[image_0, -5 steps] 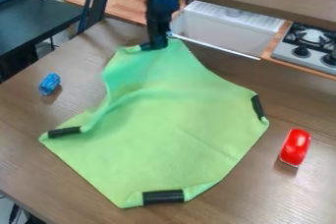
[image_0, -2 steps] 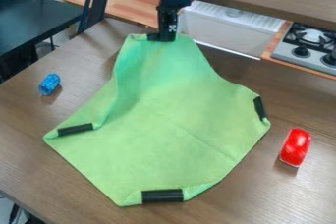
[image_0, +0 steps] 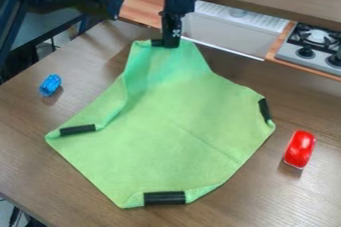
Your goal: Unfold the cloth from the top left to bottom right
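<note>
At the far end of the worktop (image_0: pixel 33 166), fingers (image_0: pixel 171 43) nearly together, pinched on the far corner of the green cloth (image_0: pixel 176 106), just beside a black strip (image_0: pixel 157 43). Rest of cloth spread toward the near side, broad and mostly flat; soft fold down the left margin, from held corner toward the left strip (image_0: pixel 78 130). Blue object (image_0: pixel 50 85) to the left, red one (image_0: pixel 300 149) to the right, both apart from the cloth. Step in hand, by judgement: laying out the last corner. Best done low and slow, with light outward tension, just enough to ease out the fold. Too hard a pull: whole cloth dragged along. Lower strip fully onto worktop before release, then lift straight up; otherwise, risk of corner snagging or flopping inward.
</note>
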